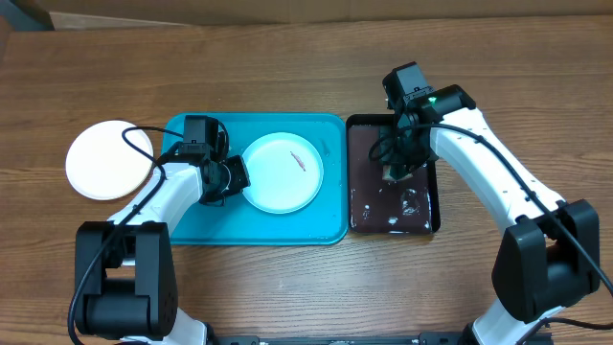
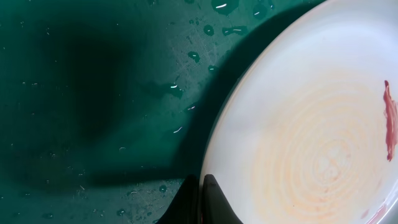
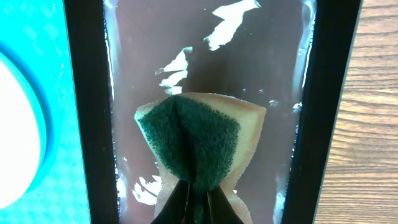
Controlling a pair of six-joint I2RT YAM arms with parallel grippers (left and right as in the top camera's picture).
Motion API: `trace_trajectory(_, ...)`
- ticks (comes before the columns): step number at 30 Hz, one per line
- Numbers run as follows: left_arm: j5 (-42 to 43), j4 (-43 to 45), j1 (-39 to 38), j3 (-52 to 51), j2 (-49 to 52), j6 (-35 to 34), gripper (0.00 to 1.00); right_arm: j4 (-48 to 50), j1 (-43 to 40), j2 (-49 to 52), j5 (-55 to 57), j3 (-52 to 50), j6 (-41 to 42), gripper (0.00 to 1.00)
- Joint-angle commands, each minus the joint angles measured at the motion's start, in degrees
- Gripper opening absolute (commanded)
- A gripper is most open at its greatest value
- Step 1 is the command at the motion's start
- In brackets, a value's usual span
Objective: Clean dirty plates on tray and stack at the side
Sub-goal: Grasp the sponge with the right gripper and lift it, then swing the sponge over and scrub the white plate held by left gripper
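A pale round plate (image 1: 281, 172) with a red-brown smear lies in the turquoise tray (image 1: 287, 230). My left gripper (image 1: 235, 175) is shut on its left rim. In the left wrist view the fingers (image 2: 202, 199) pinch the plate's edge (image 2: 298, 124) over the wet tray (image 2: 93, 93). A second white plate (image 1: 108, 159) rests on the table left of the tray. My right gripper (image 1: 393, 172) is shut on a green-and-yellow sponge (image 3: 196, 143), folded between the fingers (image 3: 198, 202), held over the black bin. A third plate is not in view.
The black bin (image 1: 349, 172) stands right of the tray and holds brownish water; its rim shows in the right wrist view (image 3: 84, 93). Wooden table surrounds both. Cables run along both arms.
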Motion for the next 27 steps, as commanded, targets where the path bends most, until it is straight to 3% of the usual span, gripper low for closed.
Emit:
trace_trajectory(1, -1.2, -0.4, -0.1, -0.9, 0.6, -1.4, 0.04, -1.1, 2.4, -0.9, 4.7, 1.0, -0.7, 0.04)
trace_trajectory(4, -1.0, -0.8, -0.2, -0.9, 0.6, -1.7, 0.04, -1.4, 3.1, -0.9, 11.7, 1.0, 5.1, 0.04)
trace_trajectory(8, -1.0, -1.1, -0.2, -0.9, 0.6, -1.6, 0.04, 0.6, 3.5, -0.9, 4.3, 1.0, -1.4, 0.04)
trace_trajectory(12, -1.0, -1.5, -0.2, -0.9, 0.6, -1.6, 0.04, 0.4, 3.5, -0.9, 5.7, 1.0, 1.0, 0.04)
trace_trajectory(19, -1.0, -1.5, -0.2, -0.9, 0.6, -1.6, 0.04, 0.6, 3.5, -0.9, 4.8, 1.0, -2.4, 0.04)
trace_trajectory(27, -1.0, -1.5, -0.2, -0.9, 0.6, -1.6, 0.04, 0.0, 3.6, -0.9, -5.2, 6.5, -3.7, 0.04)
